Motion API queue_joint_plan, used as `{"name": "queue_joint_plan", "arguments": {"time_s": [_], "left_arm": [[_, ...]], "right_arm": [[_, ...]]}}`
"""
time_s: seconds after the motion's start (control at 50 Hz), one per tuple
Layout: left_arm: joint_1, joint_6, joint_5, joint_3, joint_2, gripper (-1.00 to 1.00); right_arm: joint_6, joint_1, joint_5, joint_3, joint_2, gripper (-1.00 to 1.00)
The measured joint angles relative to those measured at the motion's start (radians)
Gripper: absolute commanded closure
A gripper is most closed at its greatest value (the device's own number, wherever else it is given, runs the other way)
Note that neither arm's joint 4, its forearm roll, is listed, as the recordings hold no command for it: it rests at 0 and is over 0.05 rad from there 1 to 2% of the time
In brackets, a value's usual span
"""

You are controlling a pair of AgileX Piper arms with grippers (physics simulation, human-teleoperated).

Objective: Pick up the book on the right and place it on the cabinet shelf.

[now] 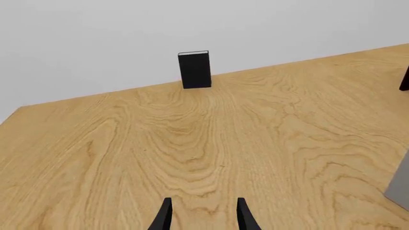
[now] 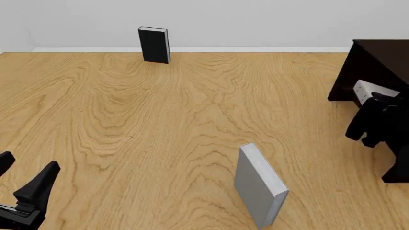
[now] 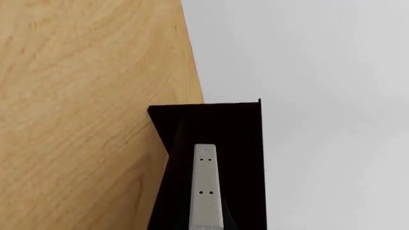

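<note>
Both arms are matte black. The left gripper (image 2: 22, 179) has 2 tapered black fingers (image 1: 164, 215). The right gripper (image 2: 365, 93) carries a white book (image 3: 206, 191) with 4 small dots.

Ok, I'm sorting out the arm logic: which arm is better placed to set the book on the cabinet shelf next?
Right. Its gripper appears to hold the book right at the cabinet, while the left gripper hangs open, fingers apart, far off at the near left.

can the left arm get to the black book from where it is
Probably yes: bare table lies between the open left gripper and the upright black book, though it stands far off by the back edge.
</note>
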Motion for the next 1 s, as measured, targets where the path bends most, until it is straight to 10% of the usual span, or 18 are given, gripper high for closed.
{"name": "queue_joint_plan", "arguments": {"time_s": [1.0], "left_arm": [[0.002, 0.005, 0.004, 0.0, 0.0, -1.0]], "right_arm": [[0.044, -0.052, 0.047, -0.078, 0.055, 1.0]]}}
